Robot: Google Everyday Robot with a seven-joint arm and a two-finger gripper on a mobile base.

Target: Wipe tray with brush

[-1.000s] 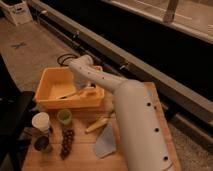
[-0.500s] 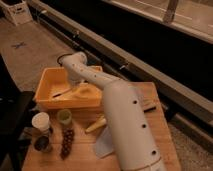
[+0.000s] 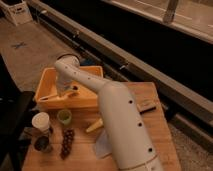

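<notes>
The yellow-orange tray [image 3: 46, 79] stands on the far left of the wooden table [image 3: 155, 130]. My white arm reaches over it from the right and bends down into it. The gripper [image 3: 63, 92] is inside the tray, near its middle, low over the floor. It is shut on the brush [image 3: 51, 96], whose white handle slants out to the left across the tray floor. The brush's dark head [image 3: 74, 90] lies just right of the gripper. The arm hides the tray's right part.
In front of the tray stand a white cup [image 3: 41, 121], a small green cup [image 3: 64, 116], a dark can [image 3: 42, 144] and grapes [image 3: 66, 142]. A yellow wedge [image 3: 94, 126] and grey cloth [image 3: 101, 146] lie by the arm. A tan block [image 3: 146, 105] sits right. A black chair [image 3: 12, 117] is left.
The arm has swung left and the wrist has moved further over the tray. The brush has slid leftward across the tray floor with the gripper.
</notes>
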